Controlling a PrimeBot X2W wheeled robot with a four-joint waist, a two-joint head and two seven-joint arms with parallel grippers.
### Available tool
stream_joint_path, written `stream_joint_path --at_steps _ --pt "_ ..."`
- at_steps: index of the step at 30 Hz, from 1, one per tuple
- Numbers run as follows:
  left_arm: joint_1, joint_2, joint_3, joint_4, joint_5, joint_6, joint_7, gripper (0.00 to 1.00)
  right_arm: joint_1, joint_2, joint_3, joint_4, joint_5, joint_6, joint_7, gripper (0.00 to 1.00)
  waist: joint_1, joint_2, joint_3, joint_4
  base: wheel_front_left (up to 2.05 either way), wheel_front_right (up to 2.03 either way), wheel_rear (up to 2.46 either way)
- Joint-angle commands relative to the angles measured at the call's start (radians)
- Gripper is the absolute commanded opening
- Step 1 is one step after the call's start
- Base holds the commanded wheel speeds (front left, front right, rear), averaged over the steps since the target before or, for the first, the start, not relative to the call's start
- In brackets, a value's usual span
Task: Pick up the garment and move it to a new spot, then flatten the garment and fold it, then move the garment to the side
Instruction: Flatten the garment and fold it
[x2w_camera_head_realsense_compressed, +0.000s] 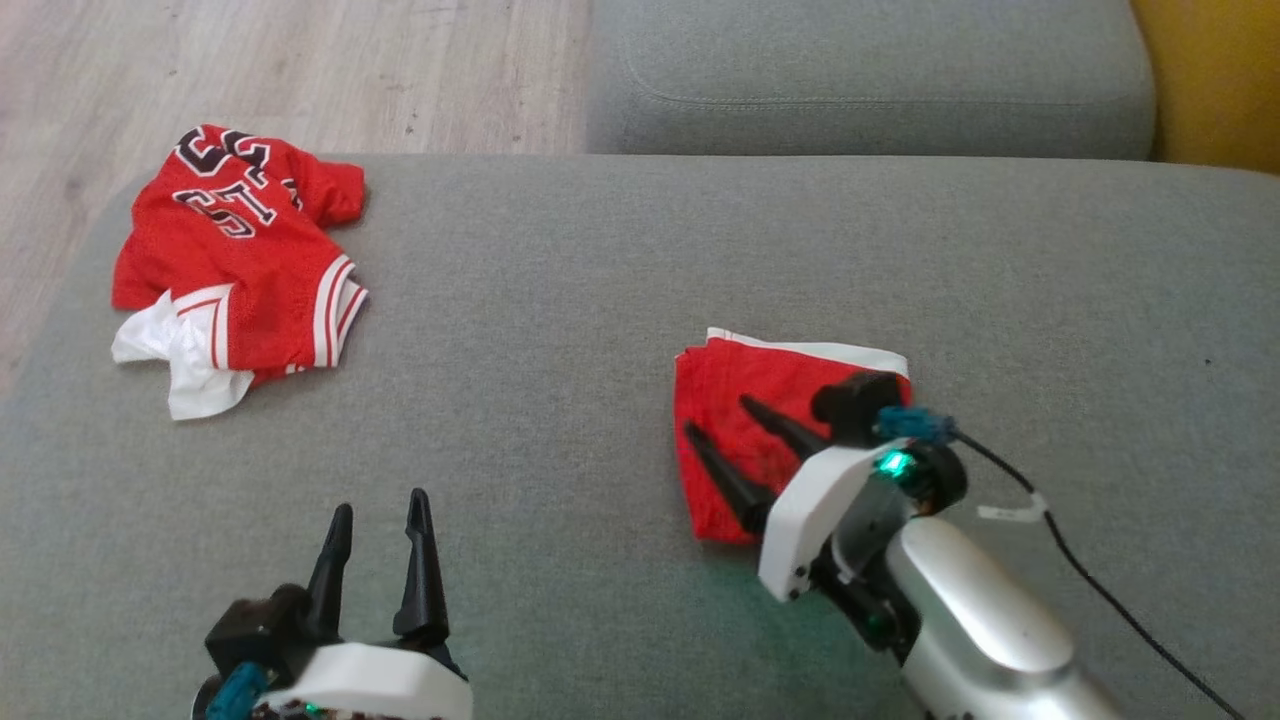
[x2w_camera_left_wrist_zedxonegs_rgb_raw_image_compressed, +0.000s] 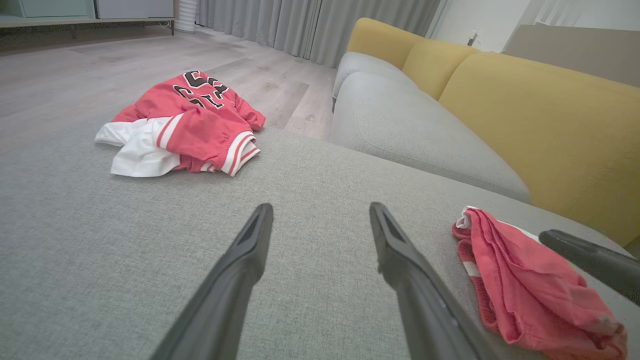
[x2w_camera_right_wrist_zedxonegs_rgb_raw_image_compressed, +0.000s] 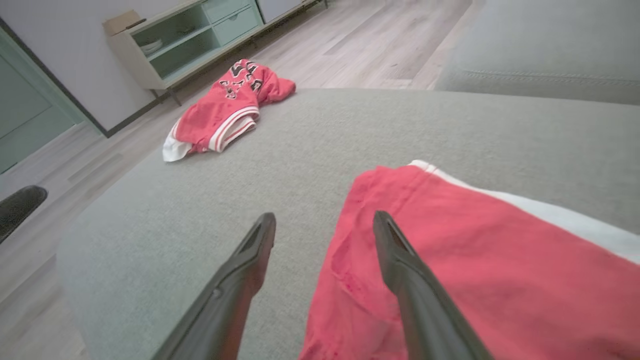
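The garment (x2w_camera_head_realsense_compressed: 765, 372) is a folded red piece with a white band along its far edge, lying flat on the grey sofa seat (x2w_camera_head_realsense_compressed: 600, 300). My right gripper (x2w_camera_head_realsense_compressed: 715, 415) is open over its left edge: one finger is above the red cloth, the other above bare seat beside it, and nothing is held. The right wrist view shows the same gripper (x2w_camera_right_wrist_zedxonegs_rgb_raw_image_compressed: 324, 217) open, straddling the edge of the garment (x2w_camera_right_wrist_zedxonegs_rgb_raw_image_compressed: 475, 250). My left gripper (x2w_camera_head_realsense_compressed: 380, 503) is open and empty over the seat's near left. In the left wrist view that gripper (x2w_camera_left_wrist_zedxonegs_rgb_raw_image_compressed: 321, 207) has the garment (x2w_camera_left_wrist_zedxonegs_rgb_raw_image_compressed: 525, 285) to its right.
A crumpled red and white jersey (x2w_camera_head_realsense_compressed: 240, 260) with black lettering lies at the seat's far left corner, near the edge above the wooden floor (x2w_camera_head_realsense_compressed: 300, 60). A black cable (x2w_camera_head_realsense_compressed: 1090, 580) trails from the right wrist. Yellow backrests (x2w_camera_left_wrist_zedxonegs_rgb_raw_image_compressed: 525, 115) rise behind a second grey cushion (x2w_camera_head_realsense_compressed: 870, 80).
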Motion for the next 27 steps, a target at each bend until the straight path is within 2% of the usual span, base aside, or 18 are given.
stream_joint_path --at_steps 1,10,15,18,19,20,21,22,23,27 --pt "-0.038 0.010 0.042 -0.028 0.009 0.005 -0.013 1.00 -0.026 0.010 -0.025 -0.038 -0.031 0.008 -0.030 1.00 0.0000 0.0000 0.001 -0.006 0.00 0.00 0.00" --pt "-0.039 0.000 0.031 -0.026 0.015 0.004 -0.014 1.00 0.017 0.001 -0.269 -0.064 -0.235 0.008 -0.107 1.00 0.0000 0.0000 0.006 -0.015 0.00 0.00 0.00" --pt "-0.040 -0.004 0.025 -0.021 0.016 0.001 -0.014 1.00 0.050 -0.001 -0.325 -0.080 -0.305 0.008 -0.109 1.00 0.0000 0.0000 0.010 -0.017 0.00 0.00 0.00" --pt "-0.045 -0.006 0.022 -0.018 0.017 -0.002 -0.014 1.00 0.070 0.000 -0.332 -0.080 -0.332 0.008 -0.106 1.00 0.0000 0.0000 0.017 -0.017 0.00 0.00 0.00" --pt "-0.047 -0.006 0.021 -0.017 0.017 -0.002 -0.013 1.00 0.073 0.000 -0.322 -0.076 -0.340 0.008 -0.104 0.97 0.0000 0.0000 0.020 -0.016 0.00 0.00 0.00" --pt "-0.050 -0.006 0.021 -0.017 0.018 -0.003 -0.013 1.00 0.076 0.000 -0.310 -0.068 -0.346 0.008 -0.101 0.56 0.0000 0.0000 0.024 -0.014 0.00 0.00 0.00" --pt "-0.052 -0.006 0.020 -0.016 0.019 -0.003 -0.013 1.00 0.076 0.001 -0.296 -0.058 -0.348 0.008 -0.098 0.31 0.0000 0.0000 0.028 -0.012 0.00 0.00 0.00" --pt "-0.055 -0.006 0.020 -0.015 0.019 -0.004 -0.013 1.00 0.076 0.001 -0.280 -0.046 -0.347 0.008 -0.094 0.12 0.0000 0.0000 0.033 -0.009 0.00 0.00 0.00" --pt "-0.058 -0.006 0.020 -0.013 0.020 -0.006 -0.012 1.00 0.074 0.001 -0.262 -0.032 -0.344 0.008 -0.090 0.00 0.0000 0.0000 0.037 -0.006 0.00 0.00 0.00" --pt "-0.069 -0.008 0.021 -0.007 0.022 -0.007 -0.012 1.00 0.058 0.002 -0.182 0.030 -0.342 0.008 -0.088 0.00 0.0000 0.0000 0.050 0.010 0.00 0.00 0.00"
